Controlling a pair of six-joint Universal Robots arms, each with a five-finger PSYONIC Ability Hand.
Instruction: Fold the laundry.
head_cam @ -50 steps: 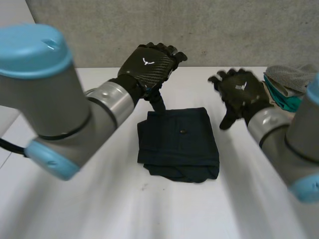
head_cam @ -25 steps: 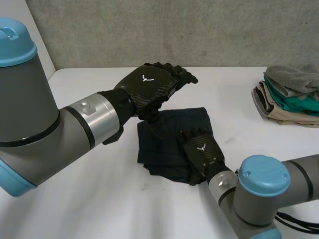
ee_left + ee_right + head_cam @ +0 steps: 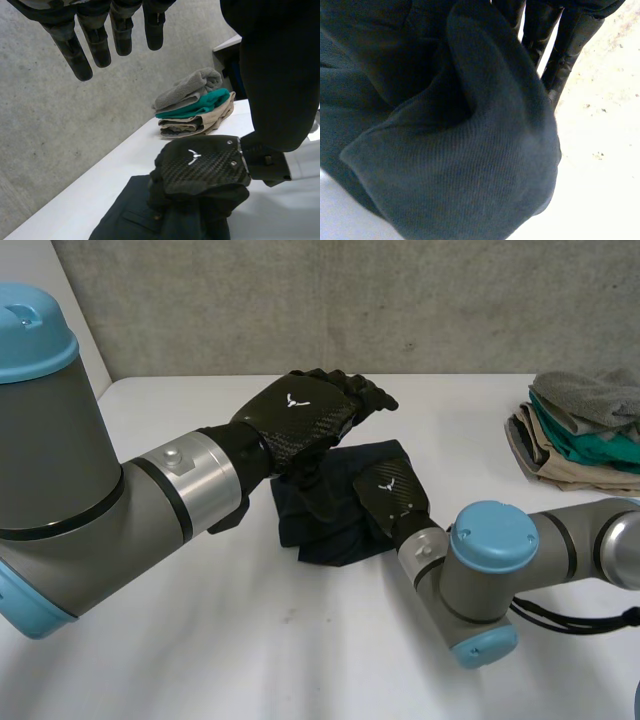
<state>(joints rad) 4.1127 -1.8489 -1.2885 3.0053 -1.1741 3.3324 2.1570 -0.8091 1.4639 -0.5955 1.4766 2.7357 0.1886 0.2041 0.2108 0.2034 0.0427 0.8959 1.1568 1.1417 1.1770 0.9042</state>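
Note:
A folded dark navy garment [image 3: 318, 528] lies mid-table. My right hand [image 3: 393, 494] sits on its right side, fingers curled into the fabric and bunching it up. The left wrist view shows that right hand [image 3: 205, 167] clenched on the garment [image 3: 125, 220]. In the right wrist view, a thick fold of the cloth [image 3: 460, 150] is gathered against the fingers [image 3: 570, 45]. My left hand [image 3: 305, 418] hovers above the garment's far left part with straight fingers [image 3: 90, 45] and holds nothing.
A stack of folded laundry [image 3: 580, 435], grey over teal over beige, stands at the table's right side [image 3: 195, 107]. A concrete wall runs behind the white table [image 3: 200, 640]. My right arm's elbow [image 3: 490, 570] lies low across the front right.
My right arm swung in from the right and across the front. Its hand dropped onto the garment's right side and closed, bunching the cloth. The left hand stayed above it.

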